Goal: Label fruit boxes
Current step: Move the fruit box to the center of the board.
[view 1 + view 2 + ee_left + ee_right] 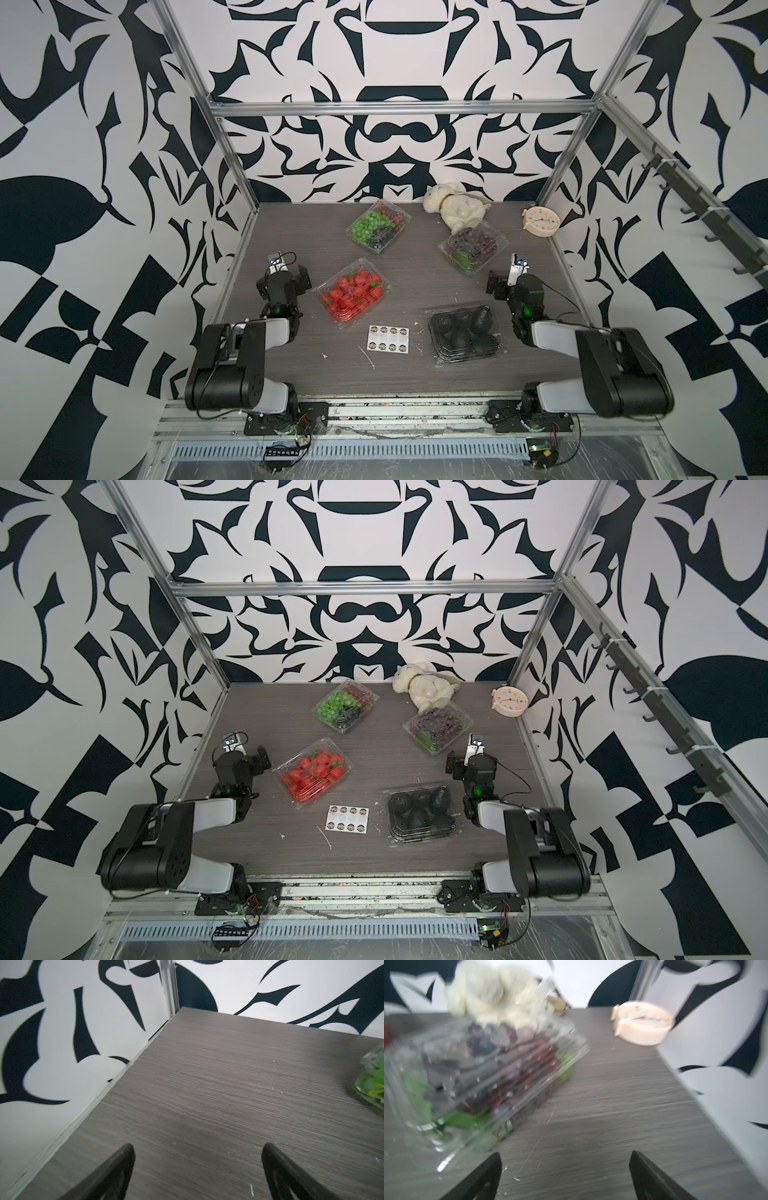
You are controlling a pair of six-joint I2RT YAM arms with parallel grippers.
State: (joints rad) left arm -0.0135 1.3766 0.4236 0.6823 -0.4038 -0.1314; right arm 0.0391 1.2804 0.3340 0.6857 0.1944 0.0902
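Observation:
Four clear fruit boxes lie on the grey table. The strawberry box (353, 295) (313, 769) is left of centre and the avocado box (463, 334) (422, 812) is front right. One grape box (378, 226) (347, 705) sits at the back, its edge in the left wrist view (372, 1082). The other grape box (473, 247) (438, 727) lies just ahead of my right gripper (564, 1155), to one side. My left gripper (197, 1147) hangs over bare table near the left wall. Both grippers are open and hold nothing.
A white sticker sheet (388, 338) (347, 818) of round labels lies near the front, between the strawberry and avocado boxes. A cream plush toy (455, 205) (494, 995) leans on the right grape box. A pale round clock (540, 222) (643, 1026) sits in the back right corner.

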